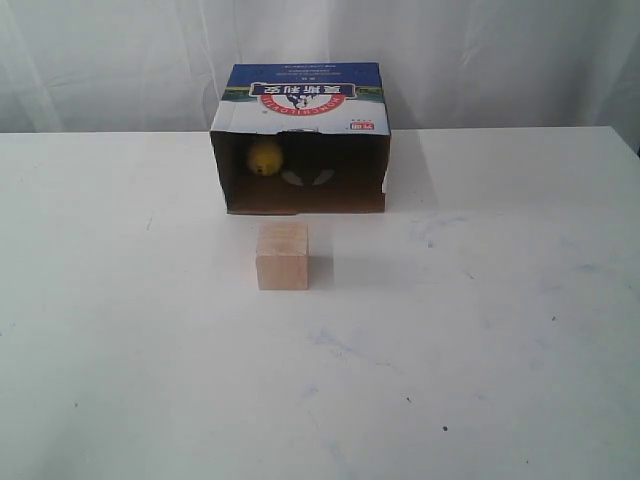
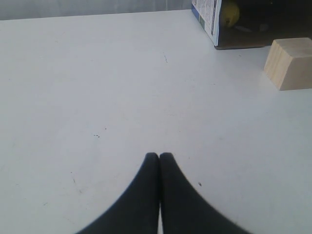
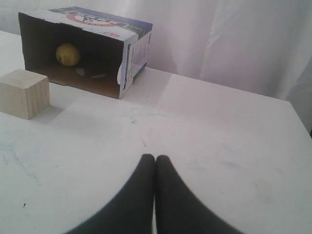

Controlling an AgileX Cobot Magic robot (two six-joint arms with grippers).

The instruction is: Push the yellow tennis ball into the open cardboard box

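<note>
Resting inside the open cardboard box, the yellow tennis ball is seen in the left part of the dark interior, close to the left wall. The box is laid on its side at the middle of the table's far edge. Its opening is turned toward the near edge and its blue-and-white printed face is turned upward. Two pale patches are seen on the box floor beside the ball; what they are cannot be told.

A pale wooden cube is set flat on the white table just in front of the opening, on the near-edge side. It is apart from the box and not touching it. Faint bluish smudges and small dark specks are scattered over the tabletop, mostly toward the right edge and the near edge. A white curtain is hung behind the far edge.

The left gripper is shown in the left wrist view with its two dark fingertips pressed together and nothing pinched between them. It is placed above bare tabletop on the left-edge side of the cube and box, well apart from both. The table is not touched.

The right gripper is shown in the right wrist view in the same condition, its fingertips closed against each other with nothing held. It is placed over bare tabletop on the right-edge side, well apart from the box and the cube. The ball is visible from there through the opening.
</note>
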